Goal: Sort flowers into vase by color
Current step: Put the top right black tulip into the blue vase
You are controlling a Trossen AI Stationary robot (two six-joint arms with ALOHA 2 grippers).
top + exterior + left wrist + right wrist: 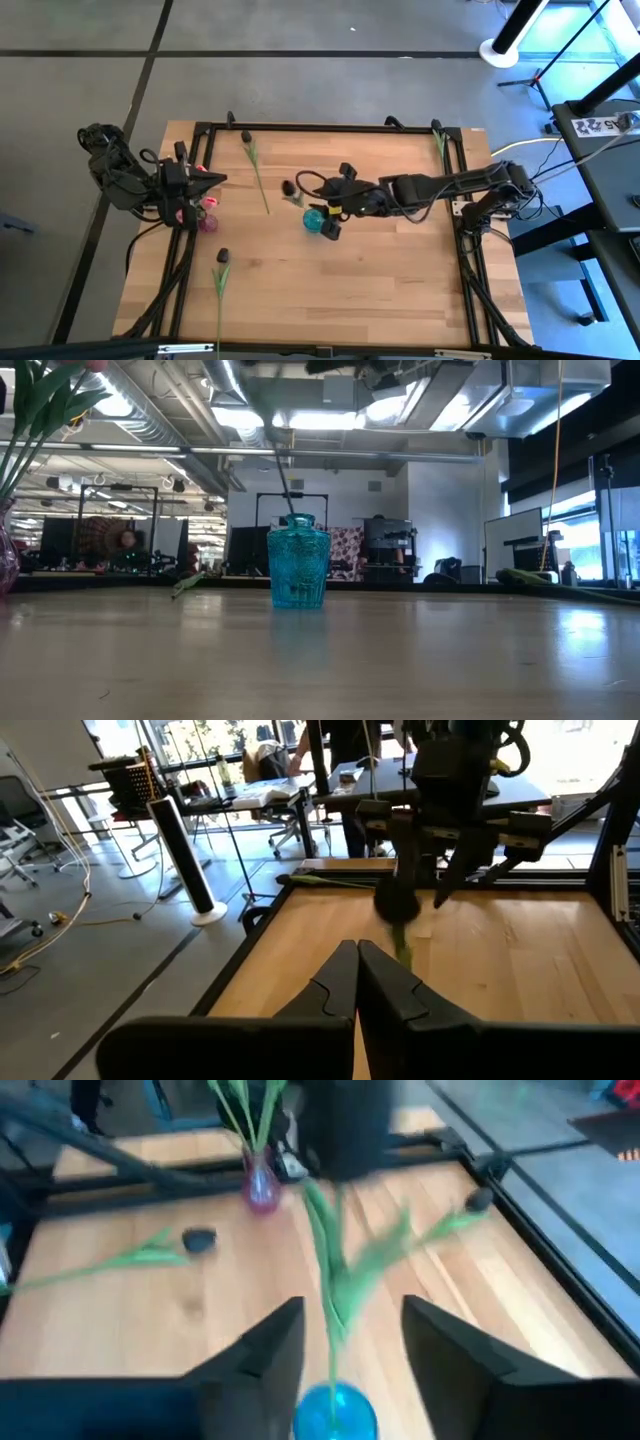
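Observation:
A blue glass vase [315, 217] stands mid-table and holds one tulip. Its stem [335, 1280] rises from the vase mouth [335, 1410], and its dark bud [288, 187] leans toward the left. My right gripper [345, 1340] is open above the vase, one finger on either side of the stem, apart from it. It also shows in the high view [337, 200]. A pink vase [207, 220] with pink tulips stands at the left. My left gripper [357, 980] is shut and empty just above it. Two dark-budded tulips [255, 170] [220, 280] lie flat on the table.
Another green stem [440, 142] lies by the far right corner of the black frame [320, 127] that borders the wooden table. In the low view the blue vase [298, 565] stands mid-table and the pink vase's leaves [40, 400] rise at the left.

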